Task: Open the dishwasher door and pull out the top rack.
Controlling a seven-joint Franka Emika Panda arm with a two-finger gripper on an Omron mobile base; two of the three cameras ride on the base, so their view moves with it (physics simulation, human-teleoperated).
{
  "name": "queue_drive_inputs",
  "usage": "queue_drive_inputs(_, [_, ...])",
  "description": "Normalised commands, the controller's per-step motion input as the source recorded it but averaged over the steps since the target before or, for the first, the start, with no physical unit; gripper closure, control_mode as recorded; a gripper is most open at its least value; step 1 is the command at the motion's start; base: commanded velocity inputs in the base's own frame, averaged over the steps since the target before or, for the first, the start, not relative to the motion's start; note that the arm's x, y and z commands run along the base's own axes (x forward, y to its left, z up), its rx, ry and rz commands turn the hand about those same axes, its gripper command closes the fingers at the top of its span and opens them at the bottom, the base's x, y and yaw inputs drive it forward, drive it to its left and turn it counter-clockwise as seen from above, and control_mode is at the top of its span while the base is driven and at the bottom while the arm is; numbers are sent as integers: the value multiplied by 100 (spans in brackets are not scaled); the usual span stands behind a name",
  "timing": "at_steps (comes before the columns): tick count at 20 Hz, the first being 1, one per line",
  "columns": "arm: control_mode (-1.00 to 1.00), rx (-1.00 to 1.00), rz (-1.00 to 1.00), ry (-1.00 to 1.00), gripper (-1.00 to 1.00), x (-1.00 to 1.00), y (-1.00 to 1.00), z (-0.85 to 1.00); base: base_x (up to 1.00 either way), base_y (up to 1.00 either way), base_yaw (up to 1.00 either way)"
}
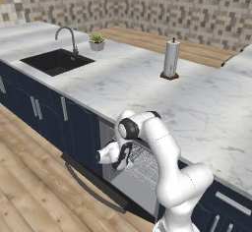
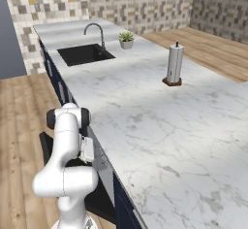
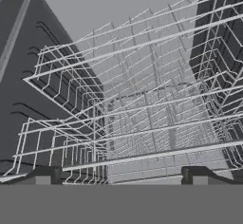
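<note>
Two racks are showing in your hand view, both of thin pale wire, stacked one above the other inside the dark dishwasher cavity; you are looking straight into them, and the top rack (image 3: 128, 52) is sitting above the lower one with its front edge running across the frame. From the left base view, going left to right, you are seeing the sink (image 1: 55, 61) sunk into the marble counter (image 1: 147, 93), the faucet (image 1: 68, 35) behind it, a small potted plant (image 1: 96, 41) beside that, and a paper towel roll (image 1: 171, 59) standing upright farther right. Below the counter edge, the door (image 1: 93, 182) is hanging wide open, tilted down toward the wooden floor (image 1: 29, 187), with its curved bar handle along the outer edge. Your gripper (image 1: 109, 156) is hovering just over the open door at the mouth of the dishwasher, pointing inward toward the top rack (image 1: 145, 164), which is peeking from the cavity behind the arm. In the hand view your fingertips (image 3: 45, 174) are standing far apart at the bottom, released and grasping nothing, with the nearest wire running between them; you cannot tell whether they are touching it. From the right base view the arm is blocking most of the door (image 2: 46, 148).
</note>
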Motion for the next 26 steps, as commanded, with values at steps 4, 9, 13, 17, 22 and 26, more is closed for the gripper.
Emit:
queue_drive_inputs(4, [-100,0,-8,-12,-100,46,-11,0,0,0,0])
queue_drive_inputs(9, [-100,0,-10,-2,-100,34,-8,-1,0,0,0])
queue_drive_inputs(13, [-100,0,-11,-2,-100,22,-8,-13,0,0,0])
queue_drive_inputs(17, [-100,0,-11,-10,-100,19,-17,-23,0,0,0])
queue_drive_inputs(22, [-100,0,-10,-17,-100,13,-15,-27,0,0,0])
queue_drive_inputs(26, [-100,0,-7,-22,-100,12,-17,-14,0,0,0])
